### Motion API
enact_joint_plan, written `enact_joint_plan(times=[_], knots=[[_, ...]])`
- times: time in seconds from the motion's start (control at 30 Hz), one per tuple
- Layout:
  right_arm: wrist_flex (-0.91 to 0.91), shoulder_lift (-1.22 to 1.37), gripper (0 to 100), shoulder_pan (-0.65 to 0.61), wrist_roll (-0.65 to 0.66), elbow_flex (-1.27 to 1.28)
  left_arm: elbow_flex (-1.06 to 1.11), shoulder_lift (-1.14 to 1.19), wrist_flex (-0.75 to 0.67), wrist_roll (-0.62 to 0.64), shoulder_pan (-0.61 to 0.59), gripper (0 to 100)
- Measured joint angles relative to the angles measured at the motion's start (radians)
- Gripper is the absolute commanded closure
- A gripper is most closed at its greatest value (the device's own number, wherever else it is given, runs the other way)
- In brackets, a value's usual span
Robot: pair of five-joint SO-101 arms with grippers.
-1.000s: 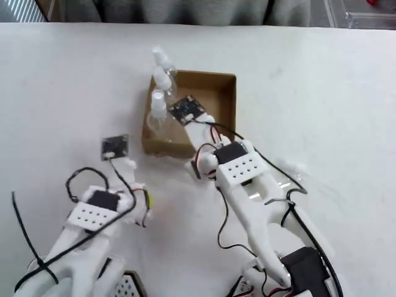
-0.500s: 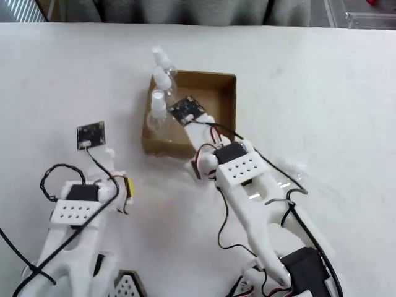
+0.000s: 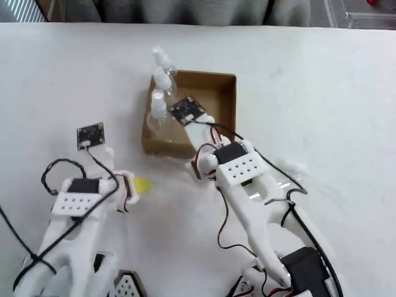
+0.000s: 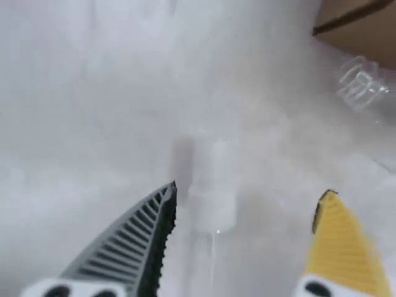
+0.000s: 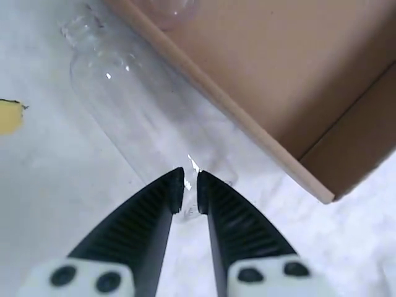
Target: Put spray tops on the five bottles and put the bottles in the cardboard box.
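The left pincer (image 4: 250, 192) is keeping still beside the cardboard box (image 3: 213, 93), gaping over a spray top (image 4: 213, 198); the right pincer (image 5: 190, 185), jaws together, is touching the bottle (image 5: 124, 93) lying beside the box; off-centre closing risks knocking the top away.

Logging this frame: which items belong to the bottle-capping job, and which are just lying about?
Job:
- cardboard box
- three spray-topped bottles at its left side
- uncapped bottle lying outside the box, at the right hand
- loose spray top on the table, under the open left hand

Lying about:
- clear plastic case beyond the table's far edge
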Motion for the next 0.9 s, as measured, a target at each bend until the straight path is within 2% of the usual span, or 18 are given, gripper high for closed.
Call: enact_joint_plan(times=[0.17, 0.33, 0.57, 0.7, 0.77, 0.9], knots=[[0.000, 0.000, 97.6, 0.000, 0.000, 0.000, -0.126, 0.216, 0.083, 0.000, 0.000, 67], [0.000, 0.000, 97.6, 0.000, 0.000, 0.000, -0.160, 0.308, 0.094, 0.000, 0.000, 86], [0.000, 0.000, 97.6, 0.000, 0.000, 0.000, -0.161, 0.311, 0.091, -0.048, 0.000, 88], [0.000, 0.000, 97.6, 0.000, 0.000, 0.000, -0.161, 0.311, 0.091, -0.055, 0.000, 95], [0.000, 0.000, 97.6, 0.000, 0.000, 0.000, -0.161, 0.311, 0.091, -0.064, 0.000, 95], [0.000, 0.000, 97.5, 0.006, 0.000, 0.000, -0.172, 0.311, 0.091, -0.175, -0.005, 95]])
